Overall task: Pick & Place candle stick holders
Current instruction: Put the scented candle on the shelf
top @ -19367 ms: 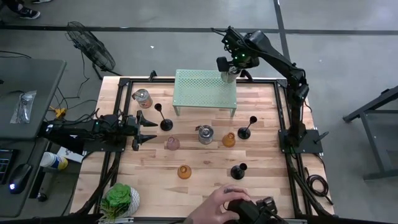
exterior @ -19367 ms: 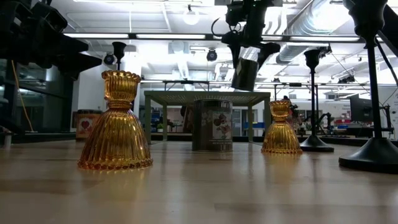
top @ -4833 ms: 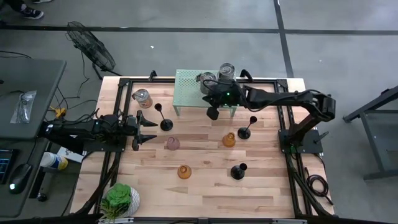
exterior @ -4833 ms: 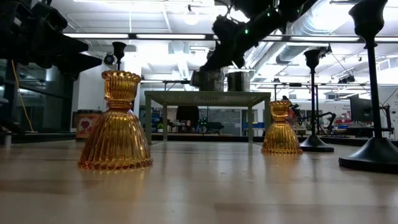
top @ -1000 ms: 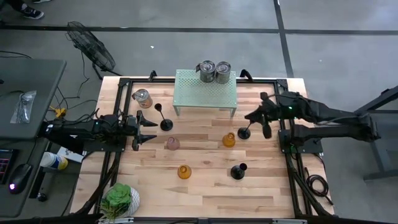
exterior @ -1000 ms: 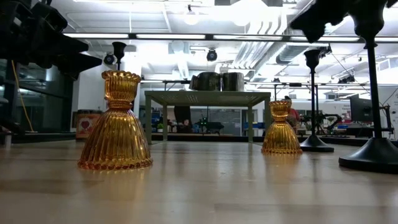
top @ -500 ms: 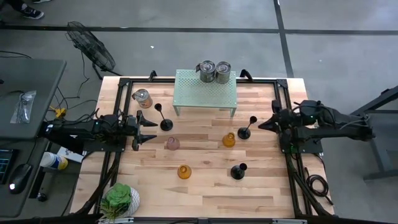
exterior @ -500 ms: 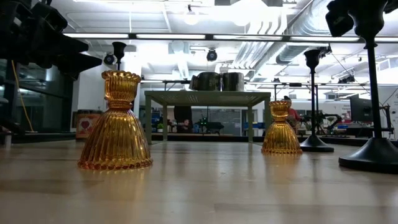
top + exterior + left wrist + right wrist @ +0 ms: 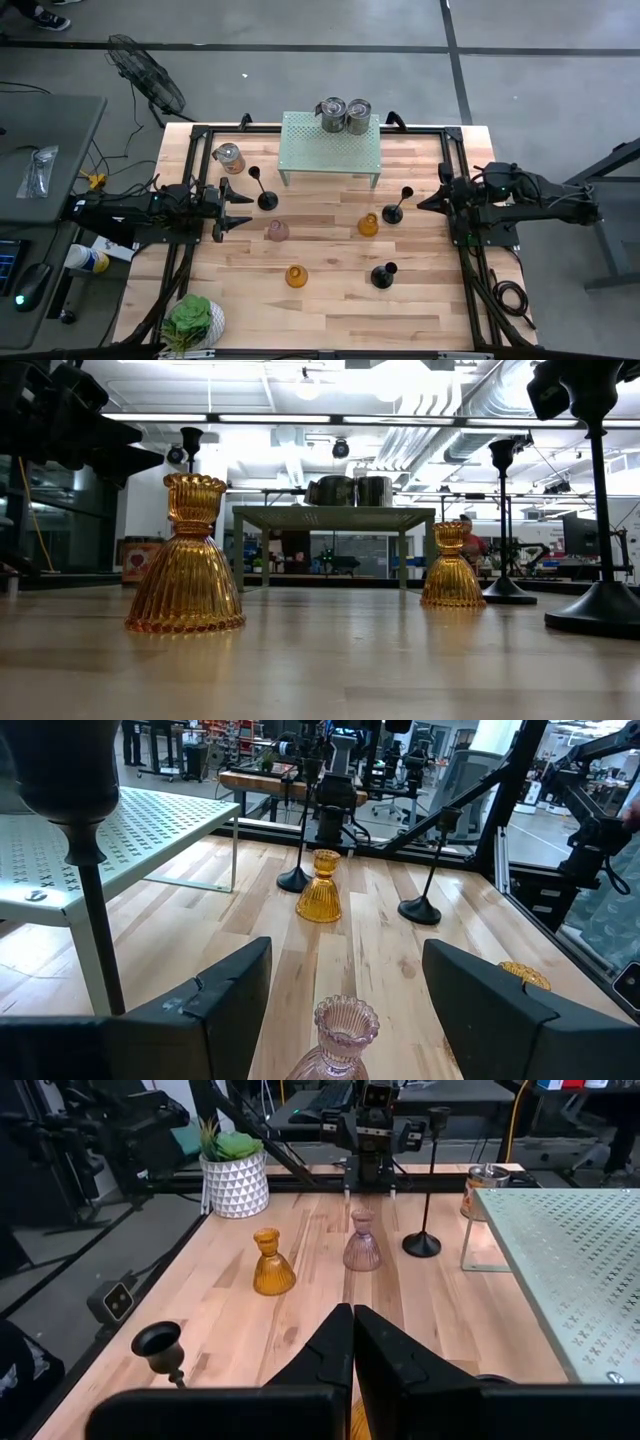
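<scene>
I see the right gripper (image 9: 421,204) parked at the right edge of the tabletop (image 9: 330,300), jaws pressed fully together, holding nothing. Just ahead of its jaws stands a black candle stick holder (image 9: 394,211), not touching; an amber glass holder (image 9: 368,225) is a bit past that. A second black holder (image 9: 382,274) sits off to one side of these jaws, nearer the front edge, well apart.

Left gripper (image 9: 243,207) waits at the left edge, jaws spread fairly wide, nothing between them. The pink glass holder (image 9: 340,1040) stands right in front of its jaws, in line with the gap, not inside it. A third black holder (image 9: 265,196) is just beside the jaws, toward the back. The other amber holder (image 9: 295,276) stands out ahead and toward the front edge, well apart from both jaws.

All six holders upright on the tabletop. Green perforated rack (image 9: 330,145) at the back, far from both jaws, carries two metal tins (image 9: 344,114). One more tin (image 9: 229,158) stands behind the left jaws; potted plant (image 9: 193,320) in the front left corner
</scene>
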